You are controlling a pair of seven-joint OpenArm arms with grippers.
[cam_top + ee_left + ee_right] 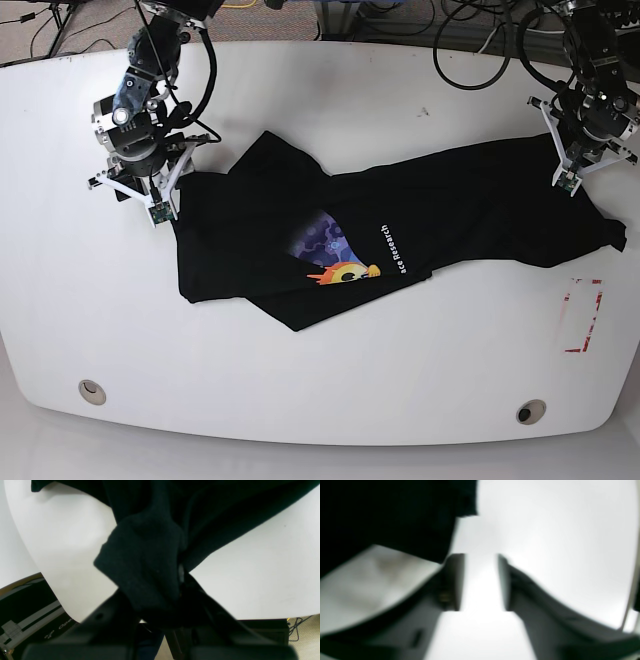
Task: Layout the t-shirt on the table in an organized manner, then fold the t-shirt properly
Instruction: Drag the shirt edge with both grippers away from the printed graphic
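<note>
Near edge of the table (pixel 300 400): two round grommet holes, one front-left (pixel 92 391) and one front-right (pixel 531 411). Red tape rectangle (pixel 582 316) sits on the base view's right side, just below the shirt's end there.

The t-shirt (pixel 400 235) lies mid-table, stretched in a long diagonal band, low on the base view's left, rising toward its right. Not flat: folded over itself and wrinkled, a layer turned back so the blue-orange print (pixel 335 255) and a line of white lettering (pixel 392 250) show near the middle. Bottom edge comes to a point below the print.

My left gripper (pixel 180 576), on the base view's left, is clamped on the t-shirt. In the left wrist view a bunched wad of black cloth is pinched at the fingers and drapes away across the white top. In the base view that end of the shirt runs up under the gripper.

My right gripper (pixel 481 582), on the base view's right, has its fingers (pixel 453 580) apart with bare white table showing between them, nothing held. Black cloth sits just beside the left finger in that blurred view, not between the fingers. From the base view this gripper sits at the shirt's upper-right corner.

Far edge: cables trail off the back of the table (pixel 470 50).
</note>
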